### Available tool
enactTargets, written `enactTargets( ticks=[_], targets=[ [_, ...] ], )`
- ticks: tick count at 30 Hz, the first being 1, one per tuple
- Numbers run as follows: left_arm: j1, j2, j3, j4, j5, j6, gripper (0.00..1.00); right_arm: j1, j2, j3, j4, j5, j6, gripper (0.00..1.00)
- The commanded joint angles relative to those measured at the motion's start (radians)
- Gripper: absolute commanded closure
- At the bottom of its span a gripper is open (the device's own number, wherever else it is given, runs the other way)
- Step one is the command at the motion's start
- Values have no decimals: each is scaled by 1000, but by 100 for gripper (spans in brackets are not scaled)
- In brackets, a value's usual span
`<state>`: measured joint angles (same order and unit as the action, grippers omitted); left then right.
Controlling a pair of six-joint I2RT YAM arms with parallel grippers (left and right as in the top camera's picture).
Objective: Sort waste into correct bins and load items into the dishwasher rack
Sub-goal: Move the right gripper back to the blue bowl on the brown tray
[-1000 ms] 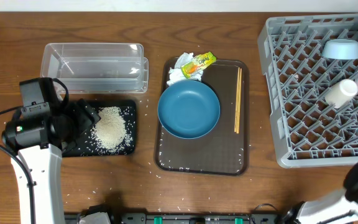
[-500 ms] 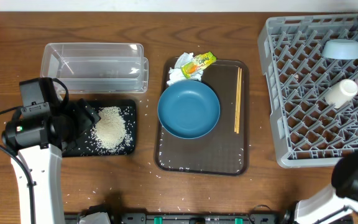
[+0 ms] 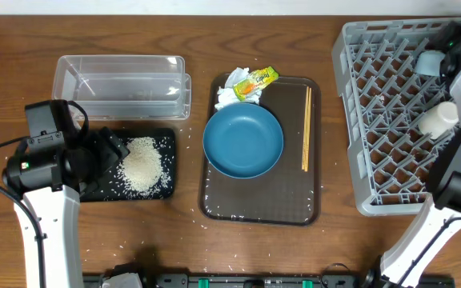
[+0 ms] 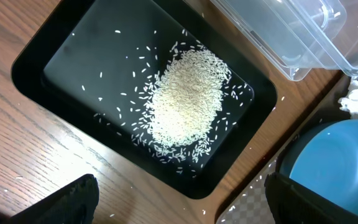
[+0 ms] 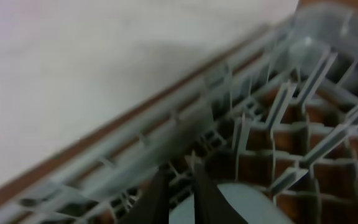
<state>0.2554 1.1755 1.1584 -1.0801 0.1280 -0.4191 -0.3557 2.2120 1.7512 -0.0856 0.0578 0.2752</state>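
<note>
White rice (image 3: 142, 166) lies heaped in the black tray (image 3: 169, 160). My left gripper (image 3: 110, 152) hangs open over the tray's near left side, holding nothing. Its wrist view shows the same rice (image 4: 188, 99) and tray (image 4: 73, 56) beyond the gripper (image 4: 182, 208). The large blue bowl (image 3: 242, 142) and chopsticks (image 3: 306, 128) sit on the brown serving tray (image 3: 258, 204). A napkin (image 3: 229, 92) and a wrapper (image 3: 256, 81) lie at its far edge. My right gripper (image 3: 451, 50) is over the grey rack (image 3: 374, 120), just above the small light-blue bowl (image 3: 429, 62). Its fingers (image 5: 179, 165) are almost together.
The clear tub (image 3: 122, 84) stands behind the black tray. A white cup (image 3: 438, 118) lies in the rack, beside my right arm. Loose rice grains dot the wood around both trays. The blue bowl's rim (image 4: 334, 162) lies close to my left gripper's right finger.
My right arm has swung from the front right corner up over the rack's far right, and now hides part of the small bowl. Its fingers have drawn closer. The left arm has not moved.
</note>
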Motion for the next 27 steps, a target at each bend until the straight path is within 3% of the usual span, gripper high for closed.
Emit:
enactTargets(
  ticks=[1, 12, 16, 18, 20, 21, 25, 27],
  targets=[
    [6, 1, 13, -4, -2, 2, 12, 1, 15, 1, -14, 7, -26, 87],
    [6, 1, 13, -4, -2, 2, 12, -15, -48, 1, -216, 37, -45, 90],
    [6, 1, 13, -4, -2, 2, 12, -15, -150, 1, -280, 78, -45, 85],
    [6, 1, 13, -4, -2, 2, 12, -17, -216, 1, -312, 77, -45, 72],
    [6, 1, 13, -4, -2, 2, 12, -17, -280, 1, -348, 54, -45, 51],
    [6, 1, 13, -4, -2, 2, 12, -16, -319, 1, -372, 26, -44, 46],
    [6, 1, 13, -4, -2, 2, 12, -16, -475, 1, -486, -273, -44, 31],
    [6, 1, 13, -4, -2, 2, 12, -16, -547, 1, -540, -482, -44, 16]
  ],
)
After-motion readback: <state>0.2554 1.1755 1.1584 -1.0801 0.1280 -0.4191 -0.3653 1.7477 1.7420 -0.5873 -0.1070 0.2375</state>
